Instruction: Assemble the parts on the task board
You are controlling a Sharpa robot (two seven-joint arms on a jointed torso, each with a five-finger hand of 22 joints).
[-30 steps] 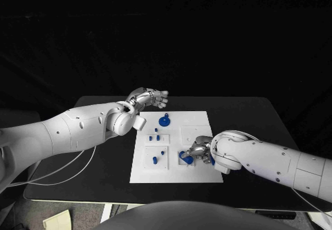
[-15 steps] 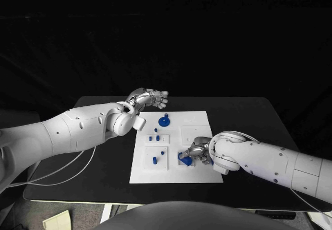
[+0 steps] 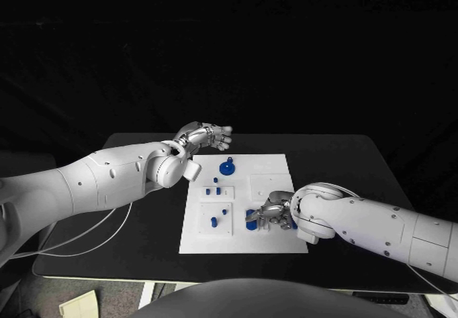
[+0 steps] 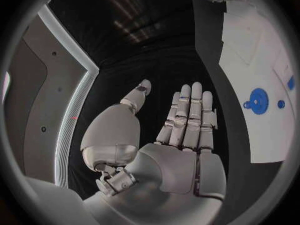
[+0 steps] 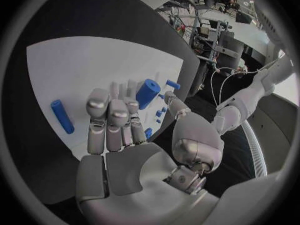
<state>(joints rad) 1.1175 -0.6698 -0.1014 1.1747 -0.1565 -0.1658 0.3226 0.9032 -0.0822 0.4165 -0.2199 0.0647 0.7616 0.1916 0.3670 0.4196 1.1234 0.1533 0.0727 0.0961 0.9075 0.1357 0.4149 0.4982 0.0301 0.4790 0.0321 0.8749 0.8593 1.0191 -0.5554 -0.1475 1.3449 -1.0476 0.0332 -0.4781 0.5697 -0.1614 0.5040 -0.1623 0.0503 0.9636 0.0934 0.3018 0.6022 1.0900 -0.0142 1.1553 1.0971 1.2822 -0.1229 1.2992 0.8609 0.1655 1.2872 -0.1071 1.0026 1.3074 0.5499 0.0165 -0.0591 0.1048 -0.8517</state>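
Observation:
The white task board (image 3: 274,164) lies mid-table. My right hand (image 3: 276,213) hovers over its near right part, fingertips and thumb part open near a short blue cylinder (image 3: 251,220) at a raised square there. The right wrist view shows that cylinder (image 5: 147,93) just beyond the fingertips (image 5: 117,110) and the thumb, with a blue rod (image 5: 61,116) lying flat on the board (image 5: 81,60) beside it. Beyond the board's far left corner my left hand (image 3: 206,136) is raised, empty, its fingers straight; the left wrist view shows this open palm (image 4: 181,150).
A round blue disc (image 3: 227,166) sits at the board's far side, also visible as a disc (image 4: 258,101) on the board (image 4: 262,55). Several small blue pegs (image 3: 218,191) stand in the left squares, with two more (image 3: 215,221) nearer. Black table (image 3: 353,165) surrounds the board.
The blue part at my right hand's fingertips has turned from tilted to more upright and shifted slightly nearer. The left arm has not moved.

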